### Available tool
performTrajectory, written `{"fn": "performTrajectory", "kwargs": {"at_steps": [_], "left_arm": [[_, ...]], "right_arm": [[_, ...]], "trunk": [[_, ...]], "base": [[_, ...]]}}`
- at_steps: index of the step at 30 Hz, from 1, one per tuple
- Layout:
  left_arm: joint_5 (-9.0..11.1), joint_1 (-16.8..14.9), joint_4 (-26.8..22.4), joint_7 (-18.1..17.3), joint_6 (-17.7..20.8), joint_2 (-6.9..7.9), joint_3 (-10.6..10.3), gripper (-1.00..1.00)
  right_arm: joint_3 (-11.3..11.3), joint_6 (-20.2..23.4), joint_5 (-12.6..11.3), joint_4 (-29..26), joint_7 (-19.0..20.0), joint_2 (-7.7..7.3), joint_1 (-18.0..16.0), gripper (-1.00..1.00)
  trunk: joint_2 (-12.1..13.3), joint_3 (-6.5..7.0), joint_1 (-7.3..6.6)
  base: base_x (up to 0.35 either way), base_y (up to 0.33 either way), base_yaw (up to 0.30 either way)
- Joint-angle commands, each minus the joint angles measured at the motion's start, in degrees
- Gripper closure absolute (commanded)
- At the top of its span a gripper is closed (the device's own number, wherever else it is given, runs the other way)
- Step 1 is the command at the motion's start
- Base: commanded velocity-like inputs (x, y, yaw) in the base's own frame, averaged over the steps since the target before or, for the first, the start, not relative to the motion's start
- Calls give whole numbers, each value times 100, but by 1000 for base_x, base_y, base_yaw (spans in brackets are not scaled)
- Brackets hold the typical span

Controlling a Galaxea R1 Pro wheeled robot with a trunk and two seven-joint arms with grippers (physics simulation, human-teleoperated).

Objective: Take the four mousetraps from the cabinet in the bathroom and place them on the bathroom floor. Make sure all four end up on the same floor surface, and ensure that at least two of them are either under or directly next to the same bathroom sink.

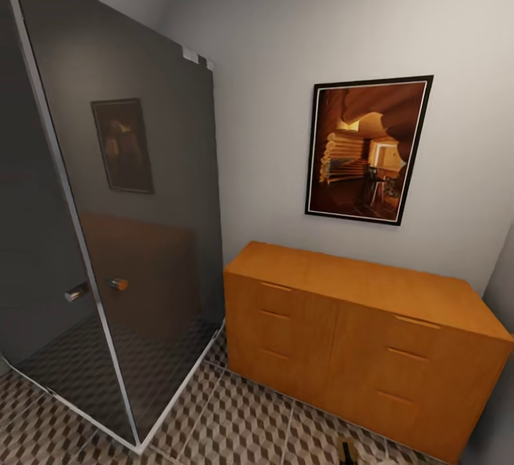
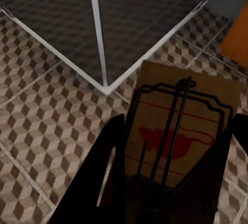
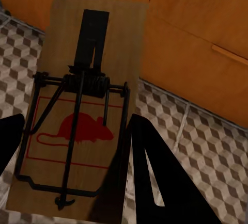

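Bathroom corner, cube-pattern tile floor throughout. Each gripper has a mousetrap clamped between its fingers.

Left gripper: fingers closed on the long edges of a mousetrap. Tan board, dark wire bar and spring, red mouse print inside a thin red outline. It's held off the floor, hanging over the tiles just beside the outer corner of the shower base. One dark finger sits tight against the board edge.

Right gripper: same story, closed on a second mousetrap. Tan board, black wire frame, coil spring across the middle, black flat tab toward the far end, red mouse print. Finger presses on the board's side. Trap is held off the floor, in front of the cabinet face, tiles below it.

Head view: orange-brown cabinet against the grey wall, flat top, slim bar handles on the drawer fronts. Framed picture in warm brown tones hangs above it. Just beside the cabinet's left end stands a dark glass shower enclosure with pale frame and round knob, its corner projecting out over the tiles; glass reflects the cabinet and picture. A small dark object shows at the bottom edge of the head view; can't tell what it is.
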Motion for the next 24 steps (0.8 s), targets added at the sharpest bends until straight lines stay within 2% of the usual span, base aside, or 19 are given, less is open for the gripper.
{"fn": "performTrajectory", "kwargs": {"at_steps": [1, 24], "left_arm": [[36, -3, 13, -4, -9, -5, -43, 100], [20, -3, 13, -47, 7, -3, -43, 100]], "right_arm": [[44, -26, 17, 22, -36, 0, -7, 100], [36, -26, 17, 22, -45, -2, -7, 100]], "trunk": [[-4, -2, 2], [-4, -2, 2]], "base": [[0, 0, 300], [0, 0, 300]]}}
